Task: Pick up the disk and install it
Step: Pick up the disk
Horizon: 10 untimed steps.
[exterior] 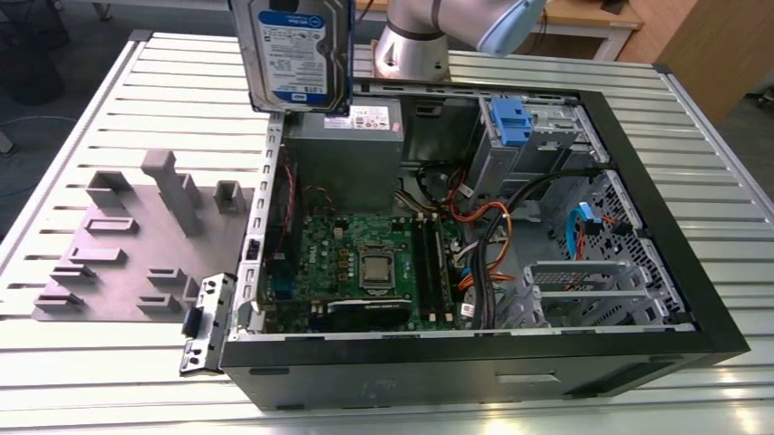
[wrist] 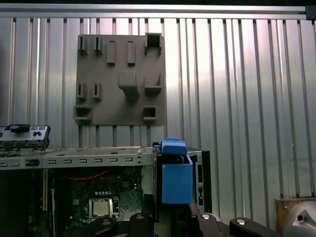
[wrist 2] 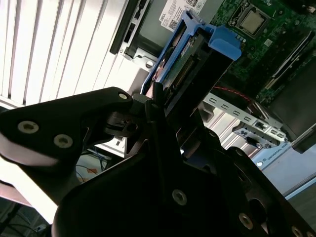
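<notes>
Black pincer (wrist 2: pixel 160 98) clenches the disk (exterior: pixel 296 54), holding it upright in the air over the open computer case (exterior: pixel 484 372), toward the surface (exterior: pixel 121 381) edge beside the arm's base (exterior: pixel 411 54).

The computer case (exterior: pixel 484 372) lies on the table (exterior: pixel 726 145).
The fixture plate (exterior: pixel 121 245) lies beside it, at the exterior view's left; the disk (exterior: pixel 294 54) hangs over the case's corner holding the power-supply box (exterior: pixel 344 136).

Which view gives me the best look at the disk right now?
The exterior view: the disk hangs upright above the case, label face showing. The second wrist view shows its connector edge and blue rails; the first wrist view, a blue rail end.
</notes>
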Each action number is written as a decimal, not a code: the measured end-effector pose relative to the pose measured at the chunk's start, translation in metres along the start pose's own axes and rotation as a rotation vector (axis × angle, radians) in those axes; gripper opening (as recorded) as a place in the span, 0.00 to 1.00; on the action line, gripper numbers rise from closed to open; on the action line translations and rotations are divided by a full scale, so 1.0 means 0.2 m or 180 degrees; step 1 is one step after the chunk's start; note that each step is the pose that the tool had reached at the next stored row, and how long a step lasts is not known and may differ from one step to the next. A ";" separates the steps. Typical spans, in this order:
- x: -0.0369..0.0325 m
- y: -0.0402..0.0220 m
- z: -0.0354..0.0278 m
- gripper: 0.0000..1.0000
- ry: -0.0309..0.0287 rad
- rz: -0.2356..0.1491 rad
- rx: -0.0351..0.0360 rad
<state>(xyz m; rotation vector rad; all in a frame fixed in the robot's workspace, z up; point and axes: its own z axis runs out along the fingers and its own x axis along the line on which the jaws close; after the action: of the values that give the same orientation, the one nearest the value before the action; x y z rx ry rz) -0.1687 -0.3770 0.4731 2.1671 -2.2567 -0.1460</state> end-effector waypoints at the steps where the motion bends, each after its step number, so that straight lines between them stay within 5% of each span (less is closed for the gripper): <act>1: -0.001 -0.012 -0.001 0.35 0.0000 0.0000 0.0000; 10: -0.005 -0.118 -0.009 0.35 0.0000 0.0000 0.0000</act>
<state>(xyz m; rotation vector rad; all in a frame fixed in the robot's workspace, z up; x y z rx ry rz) -0.1449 -0.3770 0.4731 2.1672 -2.2565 -0.1460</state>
